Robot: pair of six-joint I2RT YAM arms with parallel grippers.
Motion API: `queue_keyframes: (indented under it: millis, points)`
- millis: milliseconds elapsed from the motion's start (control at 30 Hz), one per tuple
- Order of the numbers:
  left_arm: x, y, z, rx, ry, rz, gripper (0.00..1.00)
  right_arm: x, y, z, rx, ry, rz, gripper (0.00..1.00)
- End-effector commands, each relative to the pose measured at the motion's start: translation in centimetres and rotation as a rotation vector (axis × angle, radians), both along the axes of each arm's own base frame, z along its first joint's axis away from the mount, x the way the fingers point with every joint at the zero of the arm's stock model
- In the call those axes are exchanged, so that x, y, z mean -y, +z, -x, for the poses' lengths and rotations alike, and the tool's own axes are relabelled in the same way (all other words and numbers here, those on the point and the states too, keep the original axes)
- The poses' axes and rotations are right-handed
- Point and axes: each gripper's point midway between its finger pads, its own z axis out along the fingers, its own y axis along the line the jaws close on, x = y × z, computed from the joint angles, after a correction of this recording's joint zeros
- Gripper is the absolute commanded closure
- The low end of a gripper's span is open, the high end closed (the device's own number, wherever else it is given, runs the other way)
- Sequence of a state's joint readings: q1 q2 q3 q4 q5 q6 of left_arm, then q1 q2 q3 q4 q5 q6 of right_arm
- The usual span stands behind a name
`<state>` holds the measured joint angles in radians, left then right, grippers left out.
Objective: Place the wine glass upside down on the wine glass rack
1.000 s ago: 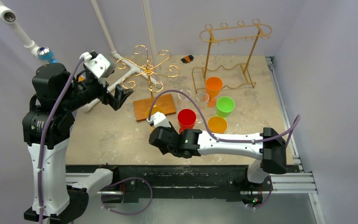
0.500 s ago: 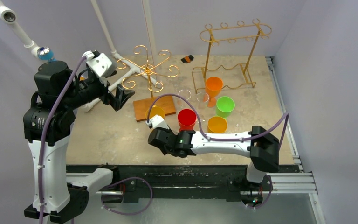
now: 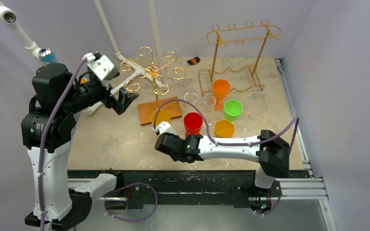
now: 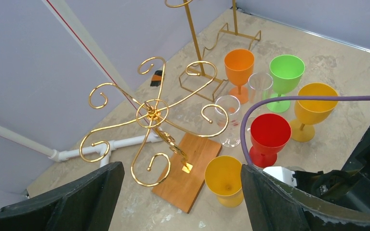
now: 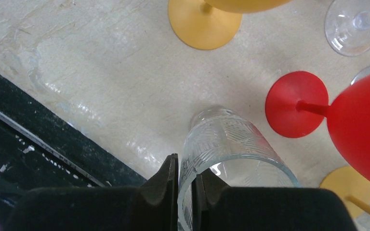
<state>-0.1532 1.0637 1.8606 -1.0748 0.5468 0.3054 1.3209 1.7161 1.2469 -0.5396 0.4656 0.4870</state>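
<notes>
My right gripper (image 5: 187, 166) is shut on the rim of a clear patterned glass (image 5: 231, 144), one finger inside and one outside. It holds the glass low over the table's near middle (image 3: 167, 143), in front of the red glass (image 3: 192, 121). I cannot tell whether the clear glass touches the table. The gold spiral wine glass rack (image 3: 151, 72) stands on a wooden base (image 3: 171, 107) at the back left. It also shows in the left wrist view (image 4: 151, 113). My left gripper (image 3: 125, 101) is open and empty, raised left of that rack (image 4: 180, 202).
A taller gold rack (image 3: 241, 38) stands at the back right. Around it stand an orange glass (image 3: 220, 89), a green glass (image 3: 232, 108), a yellow glass (image 3: 224, 128) (image 3: 159, 116) and two clear glasses (image 3: 191, 98); another yellow glass stands by the spiral rack. White pipes (image 3: 125, 65) run at the back left.
My right arm has come down a little, its elbow moving left, and its gripper has closed on the clear glass. My left arm has hardly moved.
</notes>
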Motion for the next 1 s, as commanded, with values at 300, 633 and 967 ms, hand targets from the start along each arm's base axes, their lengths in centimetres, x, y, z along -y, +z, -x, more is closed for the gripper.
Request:
queue_keyframes:
  millis: [300, 633, 967]
  points:
    - [-0.4, 0.5, 2.5, -0.112, 0.083, 0.127, 0.0, 1.8, 26.0, 1.2, 0.14, 0.051, -0.598, 1.0]
    - [3.4, 0.7, 7.1, -0.085, -0.272, 0.124, 0.0, 2.7, 38.4, 1.0, 0.294, 0.061, -0.935, 1.0]
    - [3.4, -2.6, 5.7, -0.087, -0.274, 0.09, 0.02, 1.4, 43.1, 1.6, 0.402, 0.123, -1.169, 1.0]
